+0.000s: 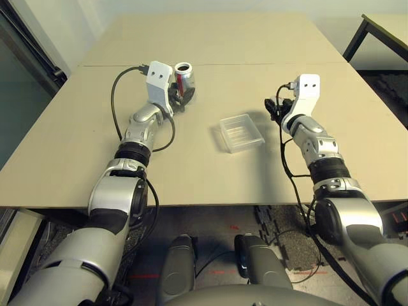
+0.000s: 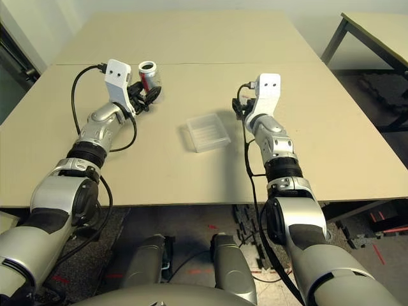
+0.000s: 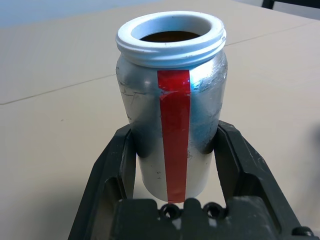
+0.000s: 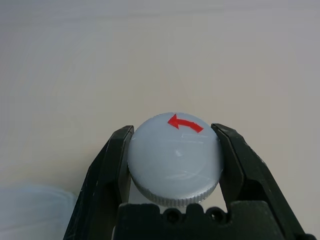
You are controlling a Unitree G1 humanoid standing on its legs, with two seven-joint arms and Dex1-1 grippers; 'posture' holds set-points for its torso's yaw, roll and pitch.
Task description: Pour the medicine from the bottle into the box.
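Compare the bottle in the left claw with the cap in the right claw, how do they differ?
The bottle is a tall silver cylinder with its white-rimmed mouth open; the cap is a low grey disc with a ridged edge. The bottle bears a long red stripe down its side; the cap bears a small red arrow on top. The left claw grips the bottle, the right claw the cap. Both are round and marked red.

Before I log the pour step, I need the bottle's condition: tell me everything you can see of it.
The bottle is a small silver cylinder, metal by its look, with a red stripe down its side and a white threaded rim. It is open, its inside dark. It stands upright, clamped low on its body between the left gripper's black fingers, at the table's far left. Its grey cap sits in the right gripper.
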